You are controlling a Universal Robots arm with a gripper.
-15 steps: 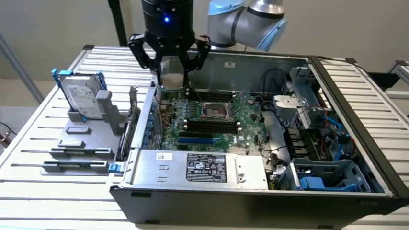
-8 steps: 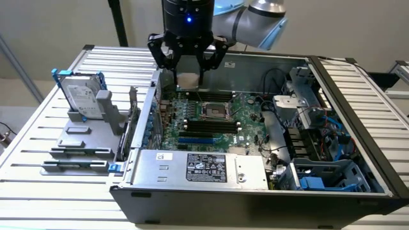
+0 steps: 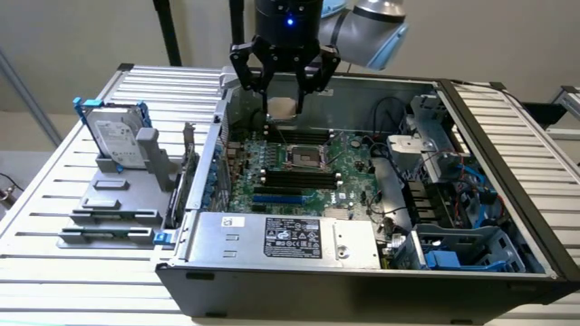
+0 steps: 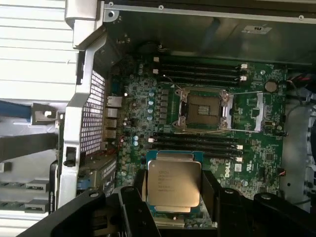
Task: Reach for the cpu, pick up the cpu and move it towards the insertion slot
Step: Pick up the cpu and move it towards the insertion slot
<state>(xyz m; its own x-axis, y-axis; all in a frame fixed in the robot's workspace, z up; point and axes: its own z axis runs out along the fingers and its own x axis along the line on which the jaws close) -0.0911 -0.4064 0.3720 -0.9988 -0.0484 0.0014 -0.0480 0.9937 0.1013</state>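
The arm points straight down; its pincer (image 3: 282, 92), closed on the cpu (image 4: 174, 183), hangs above the motherboard, short of the insertion slot (image 3: 305, 158).

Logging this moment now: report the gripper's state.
Gripper: shut on the cpu, held between its fingers above the motherboard, not yet at the insertion slot.
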